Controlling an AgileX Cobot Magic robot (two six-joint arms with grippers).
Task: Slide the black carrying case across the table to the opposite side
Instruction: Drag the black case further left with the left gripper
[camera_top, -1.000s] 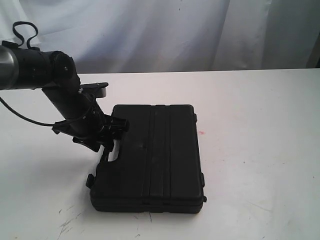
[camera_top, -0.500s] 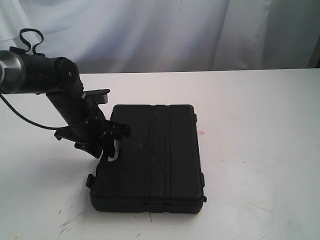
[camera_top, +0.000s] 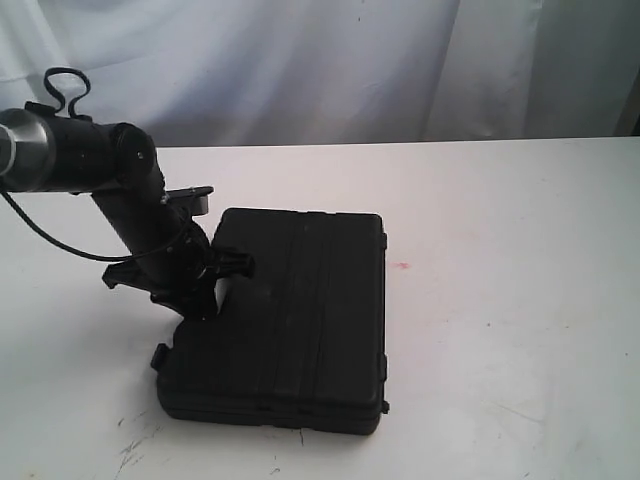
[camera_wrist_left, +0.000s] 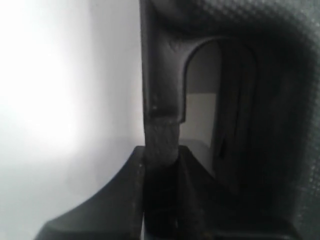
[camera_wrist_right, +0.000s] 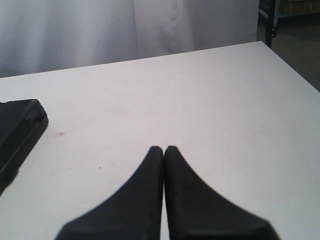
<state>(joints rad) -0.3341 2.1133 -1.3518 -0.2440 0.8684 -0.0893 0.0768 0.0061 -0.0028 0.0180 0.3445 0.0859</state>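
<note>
White curtain (camera_top: 300, 70) behind, plain white desk (camera_top: 500, 300). Black case (camera_top: 290, 320) lies flat left of the middle, toward the near edge, slightly skewed. Left pincer (camera_wrist_left: 161, 152) is clamped on its handle (camera_wrist_left: 162, 85), so I'd say the drag is the step in hand; next it wants a steady, low pull so the case doesn't twist. Right pincer (camera_wrist_right: 164, 150) is pressed together, hovering over the desk. From outside the arm (camera_top: 140, 215) hides the grip itself, and the left wrist shot is dark and blurry.

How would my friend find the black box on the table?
On the large plain white table, left of the middle, lies a flat rectangular matte black plastic case. It alone lies flat and ribbed, its handle pinched by the left gripper.
</note>
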